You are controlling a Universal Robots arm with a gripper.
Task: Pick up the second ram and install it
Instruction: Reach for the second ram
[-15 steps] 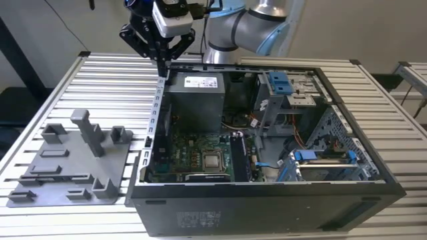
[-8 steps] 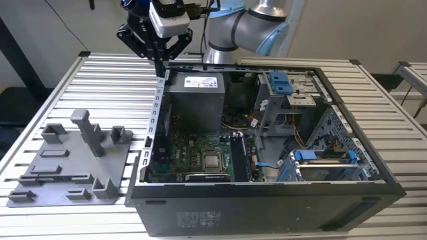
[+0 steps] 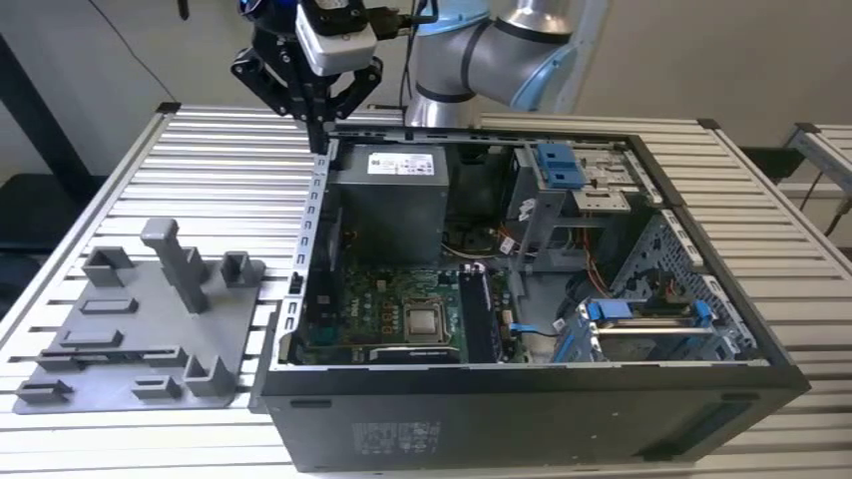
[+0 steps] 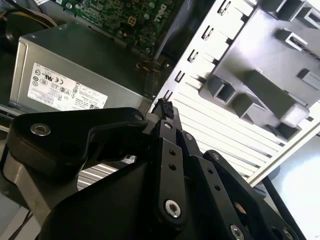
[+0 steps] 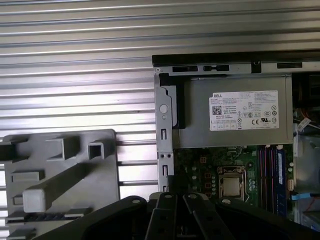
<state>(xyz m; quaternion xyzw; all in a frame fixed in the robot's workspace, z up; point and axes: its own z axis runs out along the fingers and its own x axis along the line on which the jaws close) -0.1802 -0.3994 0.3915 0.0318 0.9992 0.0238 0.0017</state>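
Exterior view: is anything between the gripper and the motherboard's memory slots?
Nothing visible covers the memory slots; they lie open from above. The gripper, jaws shut, hangs above a corner of the case. The power supply sits between the two, seemingly lower than the jaws, so a path above it looks free.

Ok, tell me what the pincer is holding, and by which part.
Nothing. The pincer hangs shut and empty over the rim of the computer case.

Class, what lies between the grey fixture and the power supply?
A strip of slatted table and the case's metal side wall, as the first wrist view shows.
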